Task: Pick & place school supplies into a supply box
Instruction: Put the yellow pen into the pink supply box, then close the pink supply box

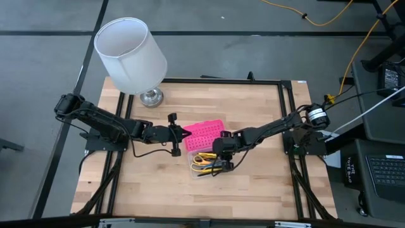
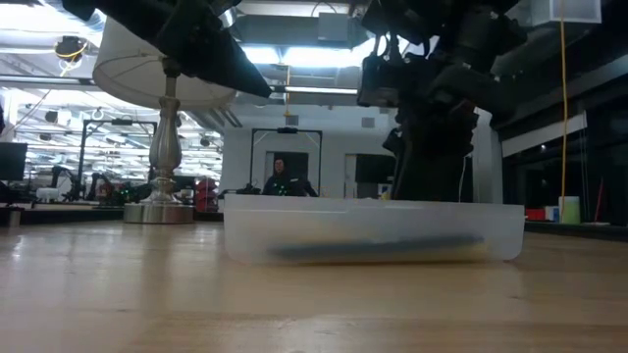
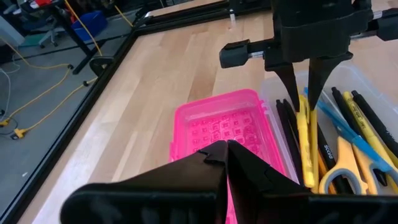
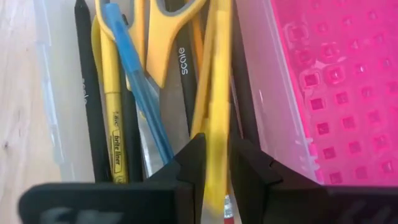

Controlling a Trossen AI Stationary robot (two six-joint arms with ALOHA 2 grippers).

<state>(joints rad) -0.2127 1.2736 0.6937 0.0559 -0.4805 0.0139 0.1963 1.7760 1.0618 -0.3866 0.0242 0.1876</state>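
Beside the lamp [image 1: 131, 56], mid-table: supply box [image 1: 204, 133], pink lid laid open, clear base [image 2: 373, 231] alongside holding pens, pencils and scissors [image 4: 163, 25]. Bare wood surrounds it up to the black frame. Right gripper [image 4: 216, 163] hangs in the base, fingers slightly apart around a yellow pencil [image 4: 216, 118]. Left gripper [image 3: 227, 163], pressed together, hovers above the lid.

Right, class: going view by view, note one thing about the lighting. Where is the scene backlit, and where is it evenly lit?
Low view: bright ceiling lights behind the scene turn the arms into dark silhouettes, and the supply box shows only a dim streak inside. High view: even light, with the lamp shade brightest. Right wrist view: the right tool is near-black beside the vivid pink lid.
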